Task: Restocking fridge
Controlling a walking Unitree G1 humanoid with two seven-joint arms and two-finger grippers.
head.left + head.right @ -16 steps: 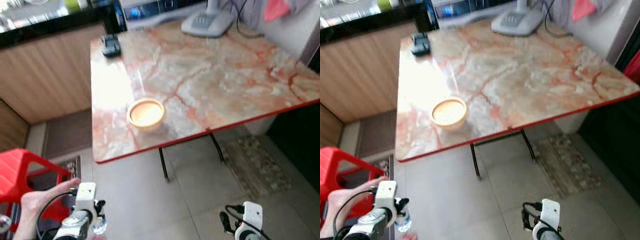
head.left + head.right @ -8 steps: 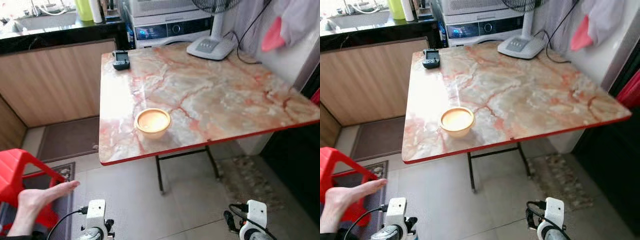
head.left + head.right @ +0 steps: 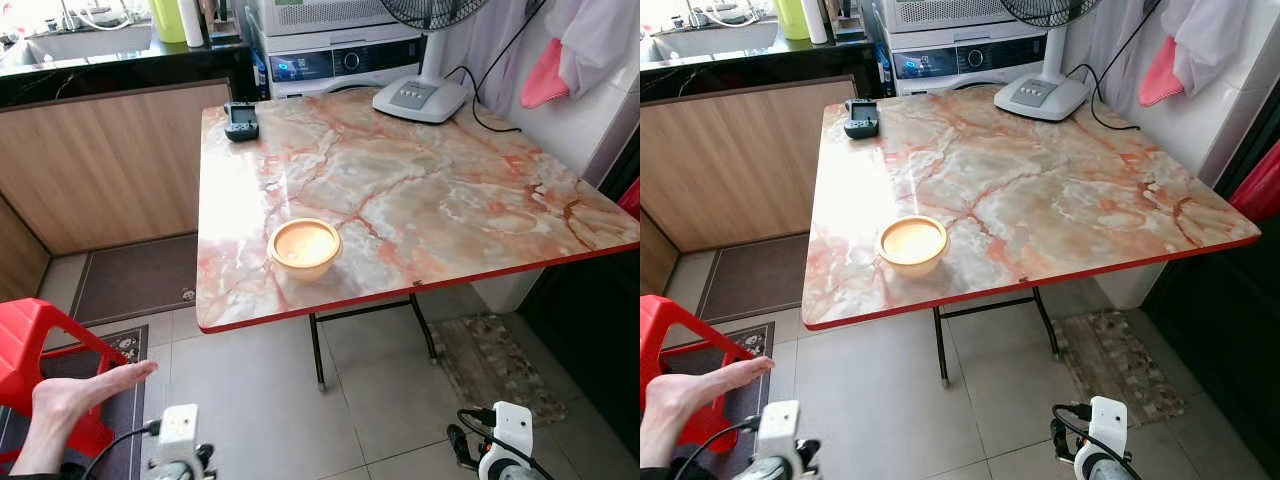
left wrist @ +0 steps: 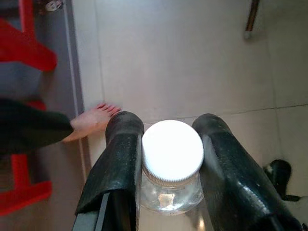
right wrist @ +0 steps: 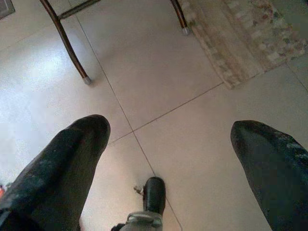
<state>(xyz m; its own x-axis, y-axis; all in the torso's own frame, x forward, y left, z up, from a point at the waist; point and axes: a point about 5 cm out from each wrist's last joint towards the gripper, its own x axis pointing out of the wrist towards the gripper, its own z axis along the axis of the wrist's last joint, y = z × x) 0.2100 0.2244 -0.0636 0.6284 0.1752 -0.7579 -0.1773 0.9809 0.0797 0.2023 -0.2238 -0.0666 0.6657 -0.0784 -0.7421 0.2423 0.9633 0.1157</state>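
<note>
The left gripper (image 4: 171, 144) clamps a clear bottle (image 4: 172, 166) by its neck, white cap (image 4: 172, 146) facing the wrist camera, long axis along the fingers. The right gripper (image 5: 173, 159) hangs wide open, holding nothing, above the floor (image 5: 159, 77).

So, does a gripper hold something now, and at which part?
Left gripper holds a clear bottle at its neck, under the white cap. Right gripper is open, holding nothing.

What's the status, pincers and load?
Left pincer shut on bottle, low over floor. Right pincer open, idle. Person's foot beside left arm; table ahead.
</note>
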